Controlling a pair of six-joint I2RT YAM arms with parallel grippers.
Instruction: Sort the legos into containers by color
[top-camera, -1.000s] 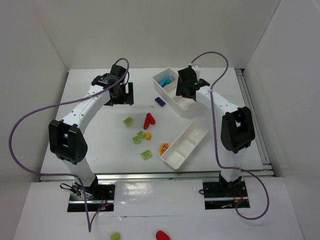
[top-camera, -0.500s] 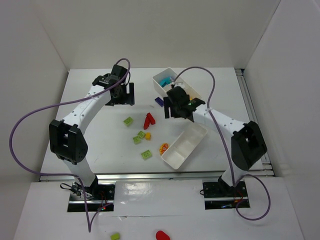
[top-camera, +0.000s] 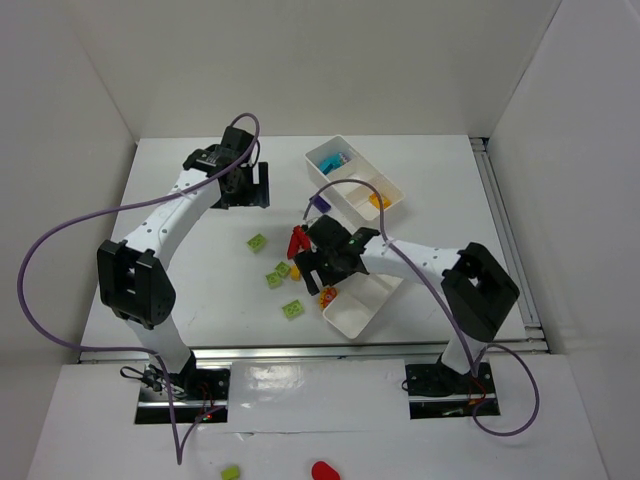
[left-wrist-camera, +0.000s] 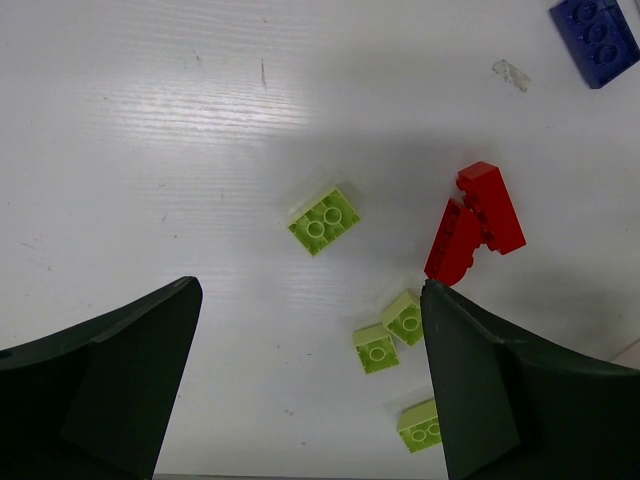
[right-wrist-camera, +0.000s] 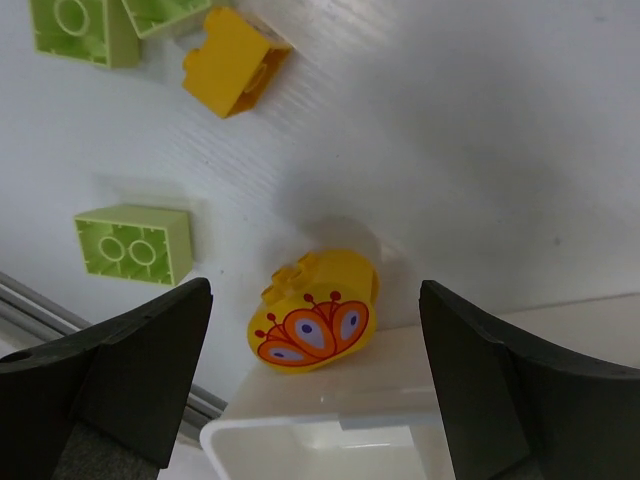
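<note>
Loose legos lie mid-table: lime bricks (top-camera: 257, 242) (top-camera: 293, 310), a red pair (top-camera: 297, 241), an orange brick (top-camera: 296, 272), a purple brick (top-camera: 320, 203), and a yellow rounded brick with a painted pattern (top-camera: 327, 296) touching the near white tray (top-camera: 372, 300). The far white tray (top-camera: 352, 188) holds teal pieces (top-camera: 330, 160) and an orange piece (top-camera: 380, 203). My right gripper (top-camera: 323, 268) is open and empty above the yellow rounded brick (right-wrist-camera: 315, 310), which sits between its fingers. My left gripper (top-camera: 243, 190) is open and empty, high over bare table beyond the lime brick (left-wrist-camera: 325, 221) and red pair (left-wrist-camera: 472, 222).
In the right wrist view the orange brick (right-wrist-camera: 235, 62) and a lime brick (right-wrist-camera: 133, 245) lie to the left, and the near tray's rim (right-wrist-camera: 330, 432) is below. White walls enclose the table. Purple cables loop from both arms.
My right arm has swung from over the far tray toward the near left and now hangs over the yellow rounded brick. The left arm has not moved.
</note>
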